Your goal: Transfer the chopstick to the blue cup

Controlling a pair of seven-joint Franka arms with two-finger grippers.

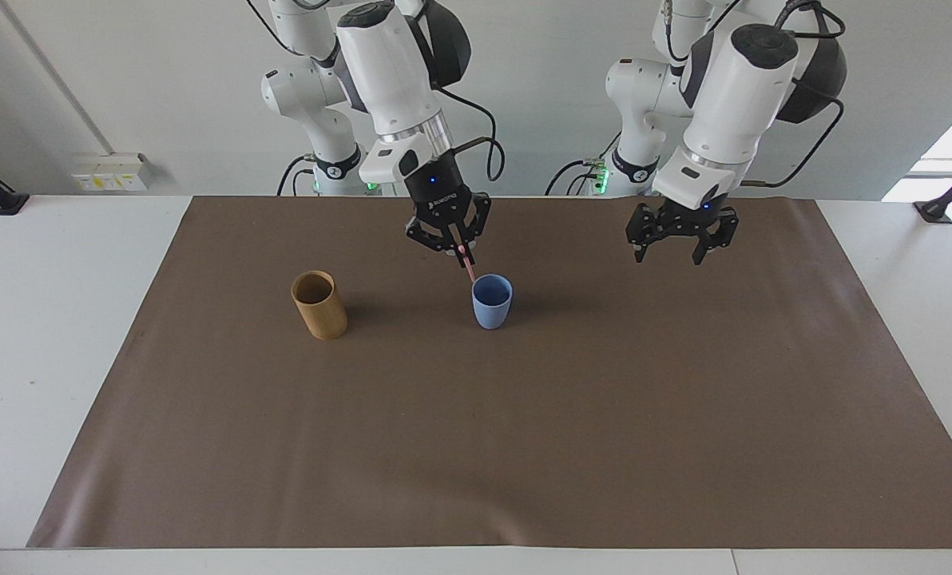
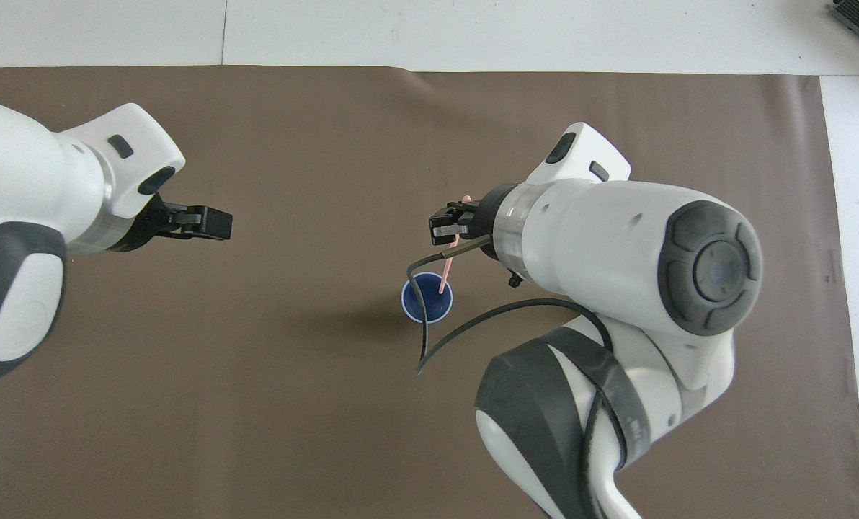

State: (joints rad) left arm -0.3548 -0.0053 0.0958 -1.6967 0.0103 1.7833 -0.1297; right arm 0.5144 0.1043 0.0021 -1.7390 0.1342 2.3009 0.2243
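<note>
The right gripper (image 1: 449,239) hangs just above the blue cup (image 1: 492,301), fingers pinched on the pink chopstick (image 1: 467,265). The stick slants down out of the jaws toward the cup's rim, pale tip lowest. From overhead the chopstick (image 2: 446,268) crosses the rim of the blue cup (image 2: 426,299) and its tip sits over the dark inside. Whether that tip is already below the rim or only hovering over it, I can't quite say; the facing view puts it right at the lip, on the side nearer the robots.

So this reads as the delivery step: stick carried, cup reached, release not yet made. The cup stands upright on the brown mat (image 1: 524,447), about midway along the table.

Toward the right arm's end stands the tan cylindrical cup (image 1: 319,304), upright, with no stick showing in it.

The left gripper (image 1: 682,236) is moving away, raised over bare mat toward the left arm's end, well apart from the cup, fingers spread and empty; the overhead view shows that left gripper (image 2: 197,221) pointing inward.

Next move, as I judge it: lower a little more so the tip goes well inside, then let go. The stick is slanted and the cup is small and light, so a nudge on the rim could tip it. Centre first, then descend gently.
</note>
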